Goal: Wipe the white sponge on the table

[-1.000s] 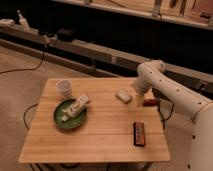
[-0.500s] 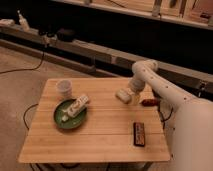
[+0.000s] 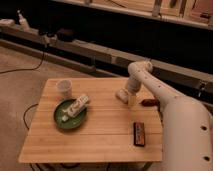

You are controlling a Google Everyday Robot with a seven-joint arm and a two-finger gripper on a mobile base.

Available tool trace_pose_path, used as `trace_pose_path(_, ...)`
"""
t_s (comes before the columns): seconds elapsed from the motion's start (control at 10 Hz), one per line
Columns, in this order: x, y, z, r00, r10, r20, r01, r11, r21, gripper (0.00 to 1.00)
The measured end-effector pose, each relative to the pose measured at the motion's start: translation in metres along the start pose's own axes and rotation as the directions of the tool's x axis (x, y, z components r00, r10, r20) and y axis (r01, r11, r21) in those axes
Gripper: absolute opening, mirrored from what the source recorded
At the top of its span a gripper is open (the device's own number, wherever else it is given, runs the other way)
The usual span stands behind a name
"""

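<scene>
The white sponge (image 3: 121, 94) lies on the light-wood table (image 3: 100, 132), right of centre toward the far edge. My gripper (image 3: 131, 98) points down at the sponge's right end, touching or almost touching it. The jaws look open, and the sponge rests flat on the table, not lifted. The white arm (image 3: 150, 82) reaches in from the right and hides part of the table's right side.
A white cup (image 3: 63, 87) stands at the far left. In front of it a green plate (image 3: 64, 120) holds a white bottle-like item (image 3: 78, 106). A dark rectangular item (image 3: 139, 134) lies near the front right, and a reddish-brown item (image 3: 149, 103) by the right edge.
The arm has swung left and lowered, bringing the gripper from right of the sponge down onto its right end. The sponge and other items have not moved.
</scene>
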Motion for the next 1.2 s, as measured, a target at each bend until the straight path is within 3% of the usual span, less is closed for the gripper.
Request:
trace_pose_path(0.2, 0.002, -0.007, 0.003, 0.999, 0.043, -0.015, -0.043, 0.999, -0.002, 0.77)
trace_pose_path(0.4, 0.001, -0.011, 0.007, 0.996, 0.092, -0.022, -0.092, 0.996, -0.015, 0.58)
trace_pose_path(0.6, -0.003, -0.012, 0.009, 0.994, 0.110, -0.020, -0.111, 0.994, -0.025, 0.48)
trace_pose_path(0.9, -0.003, -0.011, 0.006, 0.994, 0.108, -0.024, -0.109, 0.994, -0.032, 0.48)
trace_pose_path(1.2, 0.021, -0.001, -0.002, 0.992, 0.118, -0.044, -0.120, 0.992, -0.029, 0.48)
